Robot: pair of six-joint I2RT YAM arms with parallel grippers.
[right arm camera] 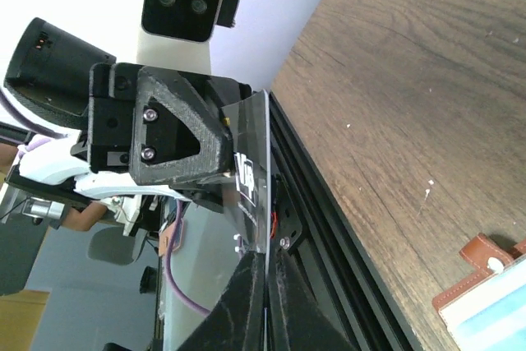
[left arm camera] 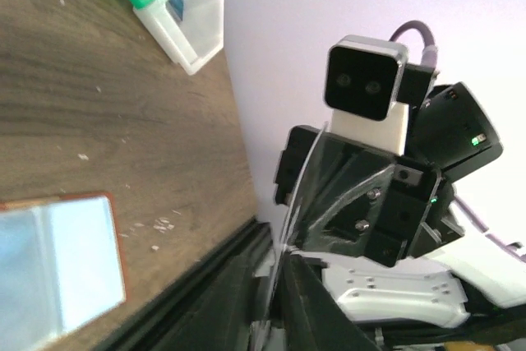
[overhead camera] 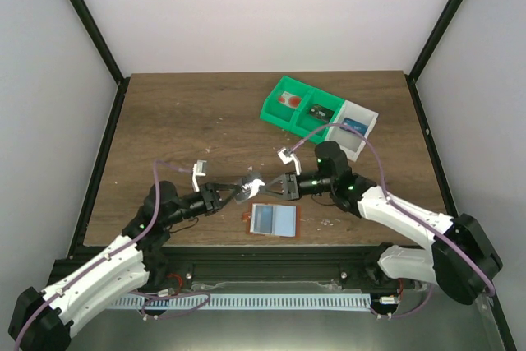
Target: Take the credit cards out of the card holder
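The flat reddish-brown folding card holder (overhead camera: 274, 220) is laid open on the dark wood-grain table (overhead camera: 181, 121), close to the near edge and right about in the middle, with its pale blue-grey inner panels facing up. No logo or lettering can be made out on it; only a little brown strap tab with a pale snap (right arm camera: 485, 251) is seen sticking out at one corner in the right wrist view. Just above and behind it, clear of the tabletop, a shiny silver-grey credit card (overhead camera: 249, 185) is held in the air between the two grippers. The left gripper (overhead camera: 233, 192) is opening at its left edge and the right gripper (overhead camera: 267, 186) is clamped on its right edge, only the right fingers closed to basically card thickness. A small white printed mark is seen on the card face from the right wrist camera, but tbh it's too tiny and glare-washed to be read. Further back on the right, well apart from all this, a green plastic compartment tray (overhead camera: 275, 113) is parked touching a white one (overhead camera: 371, 125). Something red and something dark are sat in the green compartments, and a blue card-looking thing is in the white one. No text is readable there either.
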